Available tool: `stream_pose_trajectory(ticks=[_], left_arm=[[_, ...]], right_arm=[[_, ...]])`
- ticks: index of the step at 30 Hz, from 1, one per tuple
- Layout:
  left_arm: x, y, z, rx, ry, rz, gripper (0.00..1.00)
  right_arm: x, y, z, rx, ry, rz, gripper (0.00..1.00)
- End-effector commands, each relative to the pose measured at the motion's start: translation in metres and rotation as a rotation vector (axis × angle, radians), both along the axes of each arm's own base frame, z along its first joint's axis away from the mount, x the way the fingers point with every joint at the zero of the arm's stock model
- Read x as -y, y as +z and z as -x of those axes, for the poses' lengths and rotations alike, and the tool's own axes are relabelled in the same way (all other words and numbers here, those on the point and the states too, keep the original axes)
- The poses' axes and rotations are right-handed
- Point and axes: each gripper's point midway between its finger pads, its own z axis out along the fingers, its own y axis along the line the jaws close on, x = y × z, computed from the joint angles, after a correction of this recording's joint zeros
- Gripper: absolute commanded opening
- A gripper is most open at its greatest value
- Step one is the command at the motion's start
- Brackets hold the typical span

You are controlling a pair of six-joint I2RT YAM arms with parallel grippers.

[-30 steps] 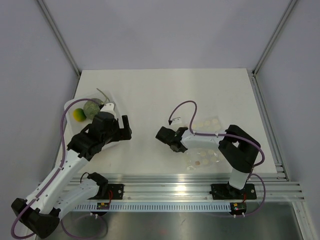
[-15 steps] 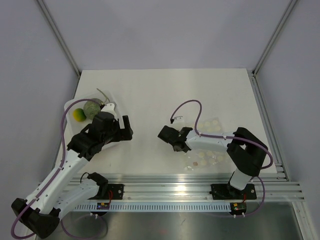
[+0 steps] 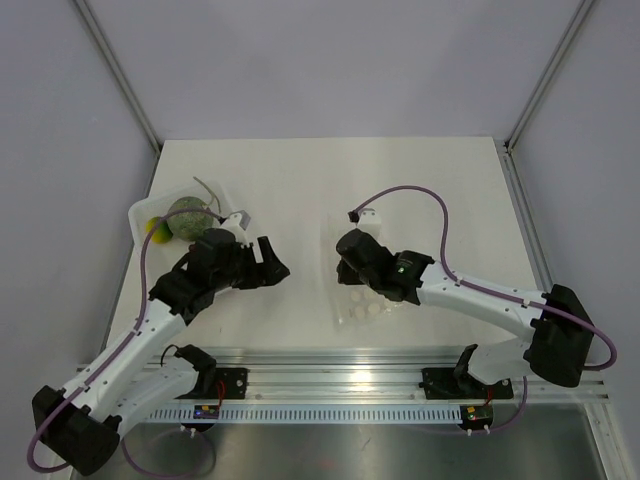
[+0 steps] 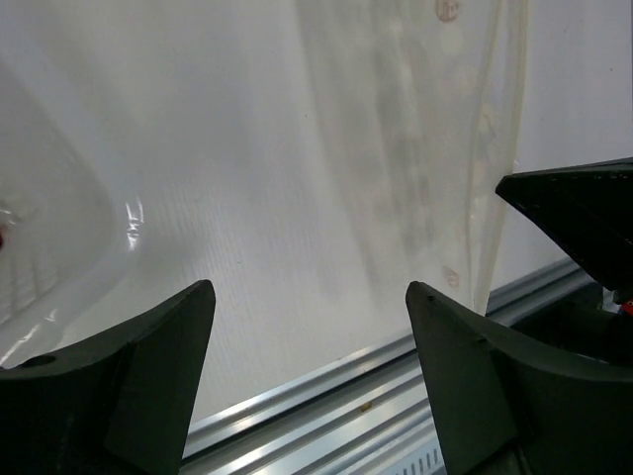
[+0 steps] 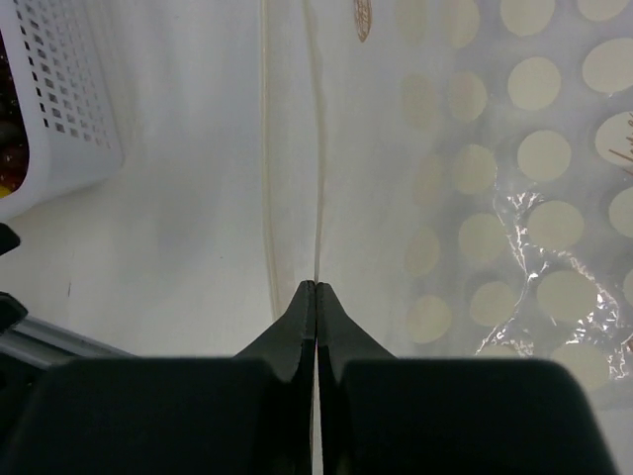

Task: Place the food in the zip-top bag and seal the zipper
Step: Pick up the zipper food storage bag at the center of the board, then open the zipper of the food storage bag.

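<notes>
The zip-top bag, clear with cream dots, lies near the table's middle front, partly under my right arm. My right gripper is shut on its mouth edge, and the pale zipper runs straight out from the fingertips. That gripper sits just above the bag in the top view. My left gripper is open with nothing between its fingers, a short way left of the bag's clear edge. The food, a yellow ball and a grey-green fruit, rests in the tray.
A white perforated tray stands at the far left and also shows in the right wrist view. The aluminium rail runs along the table's near edge. My right arm shows close at the left gripper's right side.
My right gripper has shut on the bag's edge and the arm has stretched left, pulling the bag toward the middle. My left gripper has moved right, toward the bag.
</notes>
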Motion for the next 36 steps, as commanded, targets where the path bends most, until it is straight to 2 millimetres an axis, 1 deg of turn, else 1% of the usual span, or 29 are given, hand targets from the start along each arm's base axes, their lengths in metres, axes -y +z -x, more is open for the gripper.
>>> stream_pose_trajectory(ticks=[1, 3, 5, 7, 8, 9, 13, 15, 16, 17, 19, 20, 23, 26, 27, 29, 30, 33, 34, 35, 36], left_arm=[[0.033, 0.026, -0.005, 0.040, -0.066, 0.179, 0.80], [0.040, 0.027, -0.006, 0.037, -0.076, 0.191, 0.79], [0.041, 0.030, -0.011, 0.043, -0.040, 0.199, 0.77], [0.044, 0.029, -0.011, 0.040, -0.032, 0.225, 0.75], [0.047, 0.033, -0.015, 0.056, -0.034, 0.245, 0.75], [0.050, 0.029, -0.017, 0.045, -0.036, 0.246, 0.75], [0.056, 0.020, -0.028, 0.011, -0.012, 0.227, 0.75], [0.062, 0.021, -0.031, 0.019, -0.028, 0.238, 0.75], [0.066, 0.016, -0.032, 0.006, -0.033, 0.236, 0.74], [0.070, 0.018, -0.034, 0.012, -0.039, 0.246, 0.74], [0.078, 0.012, -0.034, -0.005, -0.046, 0.241, 0.73], [0.083, 0.004, -0.035, -0.023, -0.051, 0.233, 0.71], [0.092, -0.008, -0.035, -0.054, -0.056, 0.228, 0.70], [0.097, -0.013, -0.037, -0.055, -0.061, 0.228, 0.67], [0.097, -0.020, -0.038, -0.067, -0.058, 0.215, 0.66], [0.099, -0.025, -0.040, -0.073, -0.058, 0.206, 0.57], [0.099, -0.033, -0.041, -0.087, -0.056, 0.191, 0.53], [0.101, -0.043, -0.041, -0.113, -0.056, 0.179, 0.25], [0.101, -0.046, -0.040, -0.124, -0.058, 0.176, 0.07], [0.101, -0.045, -0.039, -0.126, -0.060, 0.176, 0.00], [0.099, -0.047, -0.037, -0.133, -0.057, 0.171, 0.00]], right_arm=[[-0.020, 0.010, 0.006, -0.030, 0.032, -0.126, 0.00], [-0.024, 0.011, 0.006, -0.038, 0.036, -0.144, 0.00], [-0.027, 0.013, 0.006, -0.039, 0.040, -0.156, 0.00], [-0.030, 0.015, 0.004, -0.040, 0.037, -0.166, 0.00], [-0.032, 0.016, 0.004, -0.040, 0.040, -0.171, 0.00], [-0.034, 0.019, 0.003, -0.035, 0.042, -0.180, 0.00], [-0.041, 0.020, 0.002, -0.042, 0.057, -0.185, 0.00], [-0.043, 0.022, 0.001, -0.040, 0.058, -0.187, 0.00], [-0.043, 0.024, 0.001, -0.041, 0.058, -0.192, 0.00], [-0.044, 0.023, 0.002, -0.042, 0.061, -0.190, 0.00], [-0.044, 0.026, 0.001, -0.037, 0.061, -0.196, 0.00], [-0.044, 0.027, 0.002, -0.036, 0.062, -0.199, 0.00], [-0.043, 0.029, 0.003, -0.035, 0.064, -0.200, 0.00], [-0.040, 0.032, 0.004, -0.034, 0.064, -0.201, 0.00], [-0.040, 0.034, 0.004, -0.031, 0.065, -0.206, 0.00], [-0.038, 0.037, 0.004, -0.028, 0.055, -0.209, 0.00], [-0.037, 0.038, 0.004, -0.025, 0.054, -0.211, 0.00], [-0.034, 0.049, 0.006, -0.011, 0.054, -0.229, 0.00], [-0.030, 0.047, 0.007, -0.017, 0.047, -0.214, 0.00], [-0.027, 0.050, 0.007, -0.013, 0.041, -0.207, 0.00], [-0.021, 0.050, 0.005, -0.002, 0.018, -0.184, 0.00]])
